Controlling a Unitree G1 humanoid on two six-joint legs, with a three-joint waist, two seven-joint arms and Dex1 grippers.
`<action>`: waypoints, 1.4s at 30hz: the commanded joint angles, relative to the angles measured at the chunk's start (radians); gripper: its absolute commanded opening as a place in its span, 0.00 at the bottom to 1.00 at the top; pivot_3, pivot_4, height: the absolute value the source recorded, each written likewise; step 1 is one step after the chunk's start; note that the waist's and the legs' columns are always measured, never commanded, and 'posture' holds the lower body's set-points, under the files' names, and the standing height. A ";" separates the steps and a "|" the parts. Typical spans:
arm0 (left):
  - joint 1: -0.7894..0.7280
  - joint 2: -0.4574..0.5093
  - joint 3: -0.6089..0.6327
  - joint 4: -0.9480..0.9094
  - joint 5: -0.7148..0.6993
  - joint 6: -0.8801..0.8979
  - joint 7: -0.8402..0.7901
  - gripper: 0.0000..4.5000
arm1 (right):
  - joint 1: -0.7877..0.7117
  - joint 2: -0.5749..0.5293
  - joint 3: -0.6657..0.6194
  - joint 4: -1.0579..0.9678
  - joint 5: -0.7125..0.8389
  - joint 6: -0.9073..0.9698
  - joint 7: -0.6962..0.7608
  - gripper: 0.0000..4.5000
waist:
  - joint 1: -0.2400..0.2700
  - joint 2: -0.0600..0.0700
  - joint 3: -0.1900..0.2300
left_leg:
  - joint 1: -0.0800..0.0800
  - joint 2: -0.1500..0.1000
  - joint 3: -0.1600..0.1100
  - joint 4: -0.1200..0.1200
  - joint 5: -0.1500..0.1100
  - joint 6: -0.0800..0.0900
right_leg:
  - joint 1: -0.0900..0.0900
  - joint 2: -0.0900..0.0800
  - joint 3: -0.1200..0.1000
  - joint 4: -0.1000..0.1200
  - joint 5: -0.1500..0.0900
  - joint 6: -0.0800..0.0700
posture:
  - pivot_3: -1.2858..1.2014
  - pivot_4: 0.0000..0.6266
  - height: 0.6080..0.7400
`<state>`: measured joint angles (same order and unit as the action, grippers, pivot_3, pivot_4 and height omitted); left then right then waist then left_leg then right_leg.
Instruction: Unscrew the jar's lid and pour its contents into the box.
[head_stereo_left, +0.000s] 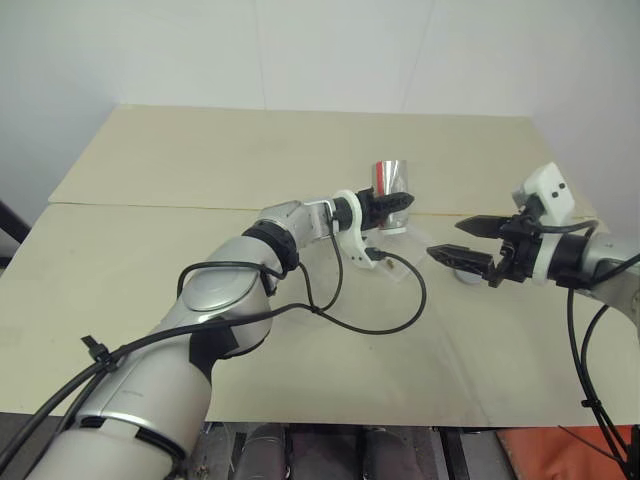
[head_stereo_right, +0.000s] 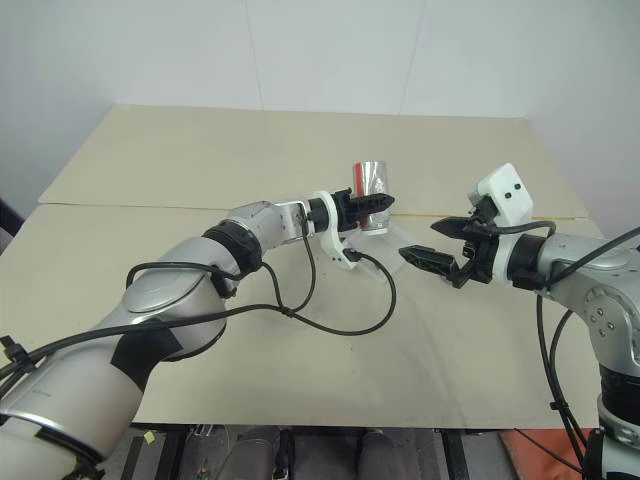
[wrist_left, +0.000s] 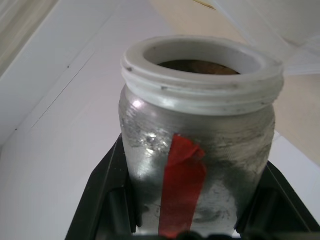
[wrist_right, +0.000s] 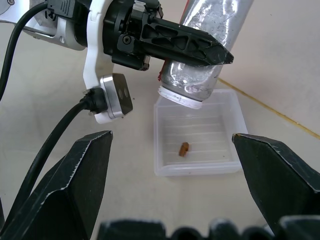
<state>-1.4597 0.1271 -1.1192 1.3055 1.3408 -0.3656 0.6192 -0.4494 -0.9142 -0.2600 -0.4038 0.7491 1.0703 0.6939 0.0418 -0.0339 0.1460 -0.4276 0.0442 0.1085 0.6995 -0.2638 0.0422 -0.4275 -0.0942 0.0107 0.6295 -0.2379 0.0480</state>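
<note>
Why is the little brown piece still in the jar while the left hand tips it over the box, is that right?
Not quite. The brown piece already lies in the box, as the right wrist view shows. The left hand does hold the jar tipped over it.

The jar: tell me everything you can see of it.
The jar is a small silver-grey cylinder with a crinkled foil-like skin, a vertical red stripe and a white threaded neck. Its lid is off and the mouth is open. The left gripper is shut on its body, holding it upside down and tilted, mouth down just above the clear box. A small brown piece lies in the box below it.
</note>
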 joint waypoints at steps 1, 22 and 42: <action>-0.026 0.007 0.036 -0.004 -0.043 -0.004 0.004 0.43 | -0.012 -0.003 -0.039 -0.029 0.017 -0.009 -0.011 0.99 | 0.000 0.000 0.000 | 0.000 0.000 0.000 0.000 0.000 0.000 | 0.000 0.000 0.000 0.000 0.000 0.000 | 0.52 0.24 1.00; 0.235 0.099 0.995 -0.198 -1.225 0.019 -1.128 0.43 | -0.060 0.058 0.043 -0.004 -0.025 -0.129 0.022 0.99 | -0.008 0.001 0.000 | 0.000 0.001 0.001 0.005 0.004 -0.006 | 0.002 0.000 -0.002 0.001 0.000 0.000 | 0.52 0.24 1.00; 0.864 0.087 1.106 -0.999 -1.469 0.458 -1.228 0.43 | -0.133 0.094 0.153 0.039 -0.090 -0.180 0.069 0.99 | -0.028 0.001 -0.001 | 0.003 0.002 -0.002 0.005 0.003 -0.005 | 0.005 0.001 0.000 0.003 0.000 0.000 | 0.52 0.24 1.00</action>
<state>-0.6006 0.2107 -0.0013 0.3591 -0.1346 0.1300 -0.6103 -0.5599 -0.8165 -0.0918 -0.3506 0.6636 0.9172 0.7595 0.0142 -0.0328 0.1453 -0.4243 0.0461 0.1066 0.7045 -0.2608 0.0370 -0.4226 -0.0934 0.0101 0.6319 -0.2375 0.0480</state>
